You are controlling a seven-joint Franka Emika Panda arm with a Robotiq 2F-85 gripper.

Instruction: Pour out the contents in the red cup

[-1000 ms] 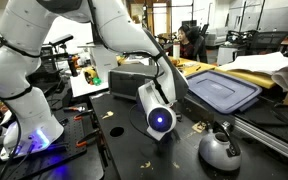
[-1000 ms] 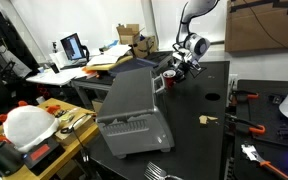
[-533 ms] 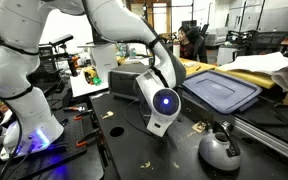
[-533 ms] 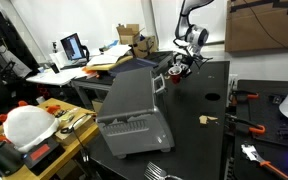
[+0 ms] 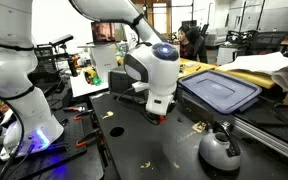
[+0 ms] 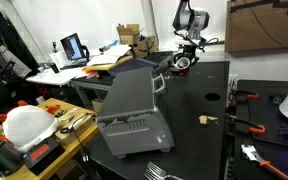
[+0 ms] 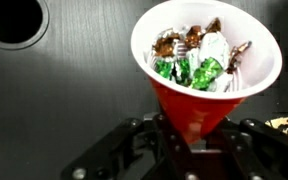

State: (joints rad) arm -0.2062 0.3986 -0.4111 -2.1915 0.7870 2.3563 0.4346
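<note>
My gripper is clamped on the lower wall of the red cup, over the black table right of a round hole, its contents (foil-wrapped sweets, green, brown and silver) inside.

Glossy white rounded arm, dark round joint cap, black jaws.
</note>
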